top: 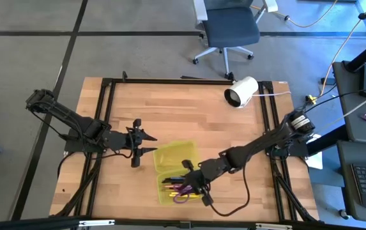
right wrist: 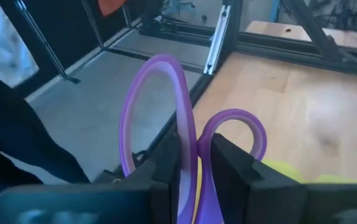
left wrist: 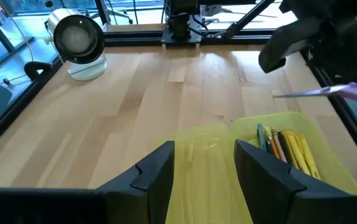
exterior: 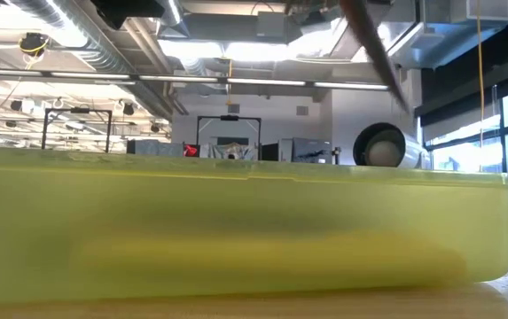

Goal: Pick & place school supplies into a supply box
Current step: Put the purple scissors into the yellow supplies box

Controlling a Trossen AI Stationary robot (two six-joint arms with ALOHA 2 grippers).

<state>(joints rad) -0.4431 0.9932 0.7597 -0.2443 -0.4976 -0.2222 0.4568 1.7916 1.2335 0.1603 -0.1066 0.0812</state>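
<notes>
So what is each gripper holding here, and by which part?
Right gripper pinches the purple scissors where the two handle loops meet. Left gripper holds nothing.

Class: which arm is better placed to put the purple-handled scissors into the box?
Right: its tool is shut on the purple-handled scissors above the translucent yellow-green plastic box; the left tool is empty.

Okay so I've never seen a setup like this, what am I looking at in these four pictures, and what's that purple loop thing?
Two robot arms work at a wooden table. One camera looks down from above, one sits at tabletop level, and one rides on each wrist. The purple loops are scissors, clamped in the right gripper over an open yellow-green supply box. Pens and pencils already lie inside it. The left gripper waits open beside the box, holding nothing. The white cylinder at the far edge is not part of the job.
</notes>
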